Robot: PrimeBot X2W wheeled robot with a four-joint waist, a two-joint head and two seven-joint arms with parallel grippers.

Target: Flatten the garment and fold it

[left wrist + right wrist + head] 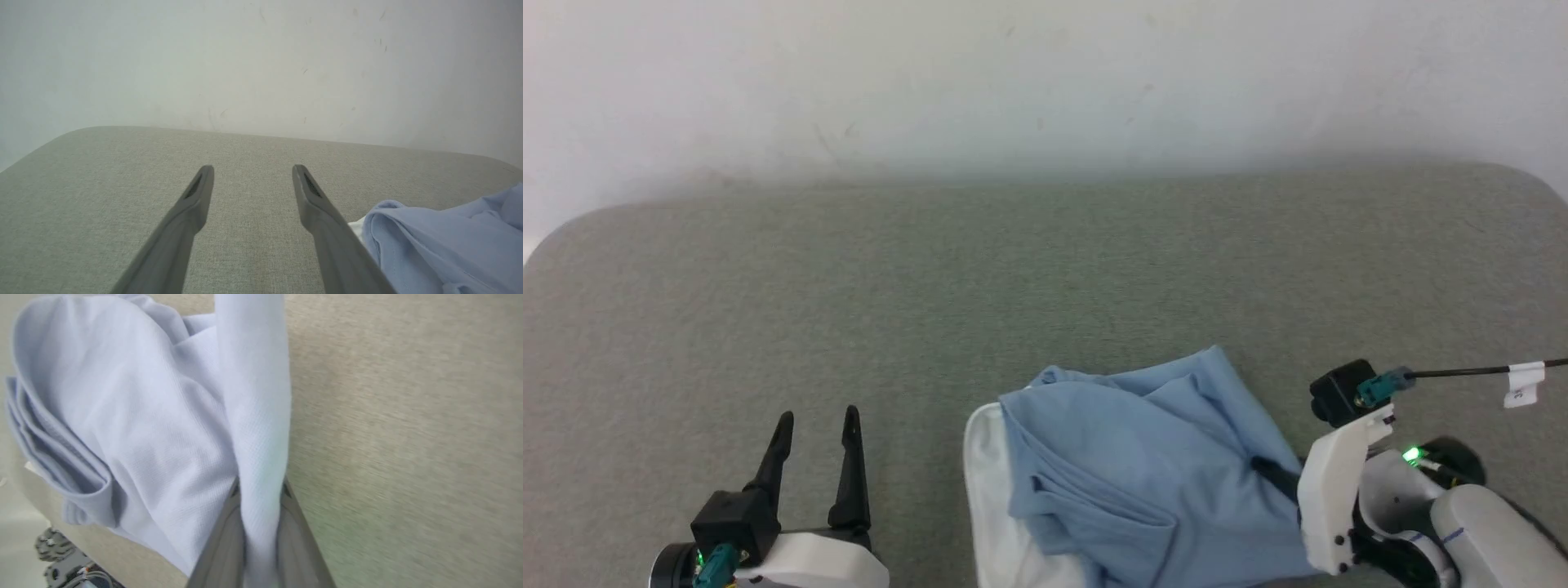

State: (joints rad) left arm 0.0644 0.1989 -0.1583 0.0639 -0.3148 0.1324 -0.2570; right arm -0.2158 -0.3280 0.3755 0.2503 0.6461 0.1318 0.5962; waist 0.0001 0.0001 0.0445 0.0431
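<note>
The garment (1127, 465), light blue with a white panel along its left side, lies bunched in folds at the near middle-right of the grey-green table (1013, 286). My right gripper (1262, 467) reaches into its right edge and is shut on a fold of the blue cloth, which runs up between the fingers in the right wrist view, garment (163, 416), right gripper (259, 486). My left gripper (817, 418) stands open at the near left, apart from the garment, fingers pointing away over bare table. In the left wrist view the left gripper (251, 169) holds nothing and the garment (441, 241) lies to its right.
The padded table has rounded far corners and ends at a pale wall (1045, 82). A black cable with a white tag (1523, 382) runs off my right wrist to the right. Part of the robot's base (61, 559) shows below the table's near edge.
</note>
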